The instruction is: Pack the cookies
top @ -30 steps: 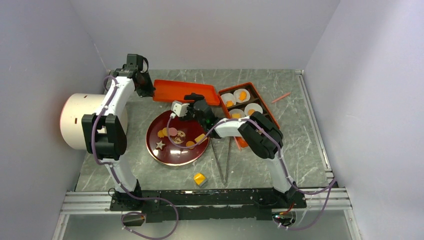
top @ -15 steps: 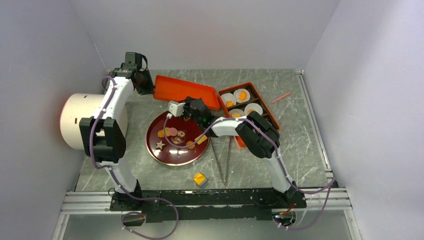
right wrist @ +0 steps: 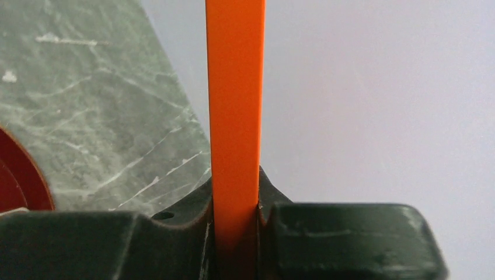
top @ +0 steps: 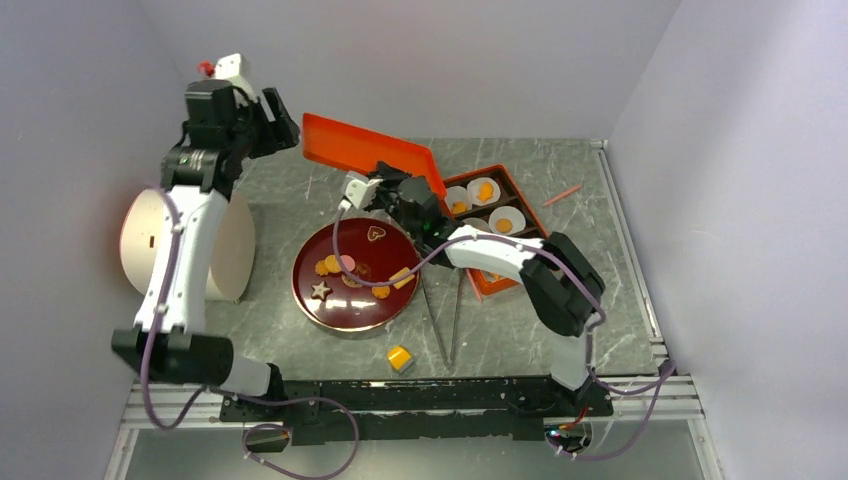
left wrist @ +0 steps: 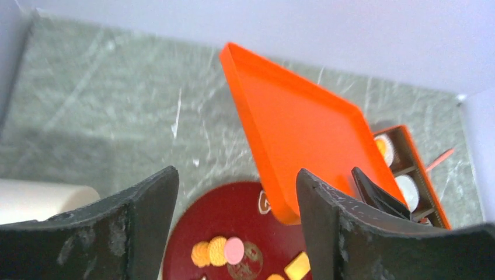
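Over the back of the table [top: 290,210], right gripper [right wrist: 235,227] is clenched on the flat orange plastic lid [top: 365,150]. Wrist view shows the rim pinched thin-side between both fingers [right wrist: 350,239]. Grip is near the middle of the lid's long front edge, so the lid hangs off the table, tilted, far end high. One-edge pinch on a wide panel means a long lever, so I'd expect slip risk on any fast swing.

Meanwhile left gripper [left wrist: 236,184] is raised near the lid's high corner, jaws apart, nothing between them, not touching the lid. Reads as parked clear so the right arm carries the lid alone.

Orange rectangular box with brown compartments [top: 519,196] sits uncovered just right of the lid. Some cookies [top: 484,190] are already in white paper cups [top: 455,192] inside it. The right arm hides part of the box, so can't count filled cups.

The other cookies are on the round dark-red plate [top: 350,305] mid-table: orange rounds, one pink, a star, a heart. Packing looks partly done, and closing now would leave those out.

Yellow cube block [top: 400,357] lies alone in front of the plate, thin pink stick [top: 562,194] right of the box. Neither is in play.
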